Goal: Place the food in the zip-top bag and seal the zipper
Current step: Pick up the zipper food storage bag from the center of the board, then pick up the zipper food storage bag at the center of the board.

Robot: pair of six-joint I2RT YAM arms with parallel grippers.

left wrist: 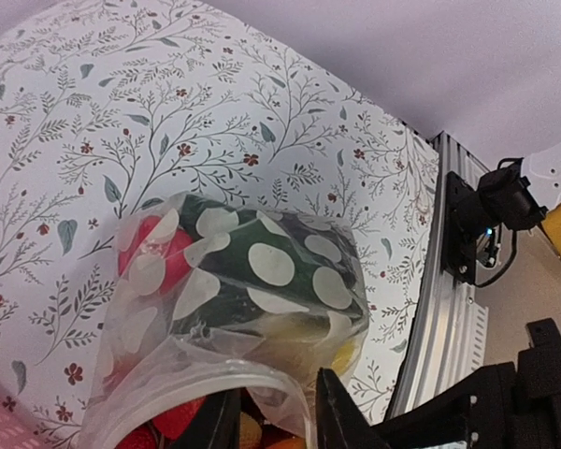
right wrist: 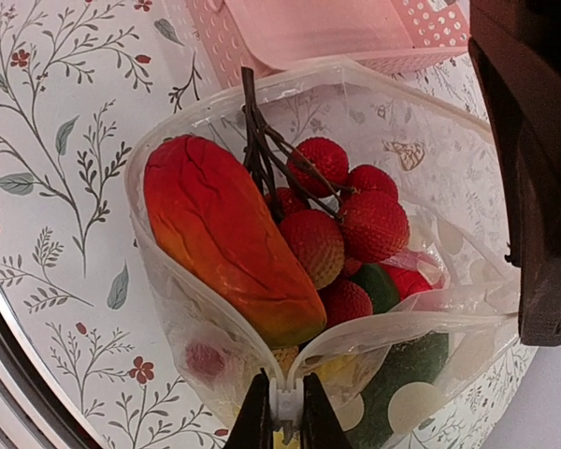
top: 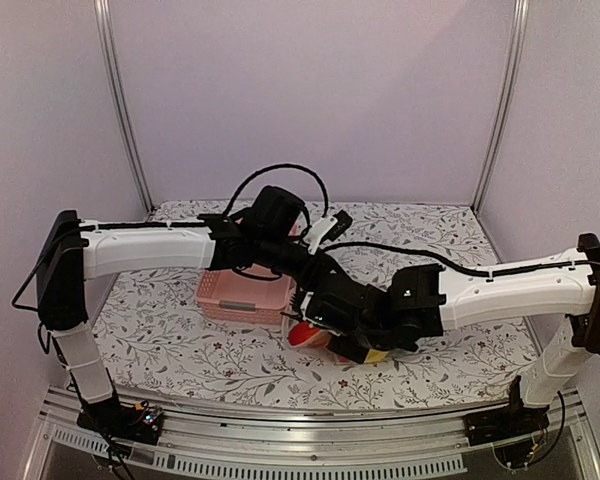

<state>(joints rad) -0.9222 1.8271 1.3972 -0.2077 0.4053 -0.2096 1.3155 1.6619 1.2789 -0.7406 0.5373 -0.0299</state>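
Zip-top bag (right wrist: 198, 360): clear soft film printed with white polka dots, bulging full, mouth gaping wide. Lies on the flowered table (top: 180, 340), just beside the near right corner of the pink basket (top: 242, 295), at the centre where both arms meet. Holds the food: a long red-orange mango (right wrist: 224, 234) along one wall, bumpy red round ones (right wrist: 355, 215) bunched on dark twigs (right wrist: 260, 140), a dark green piece (left wrist: 262, 299) deeper in, something yellow (left wrist: 299, 341) near it.

Right gripper (right wrist: 282, 412): jaws together, pinched on the zipper (right wrist: 402, 325) at one end of the mouth, where the two lips meet.

Left gripper (left wrist: 276, 416): at the opposite side of the mouth, fingers either side of the rim with a gap showing. Cannot tell whether clamped on the film.
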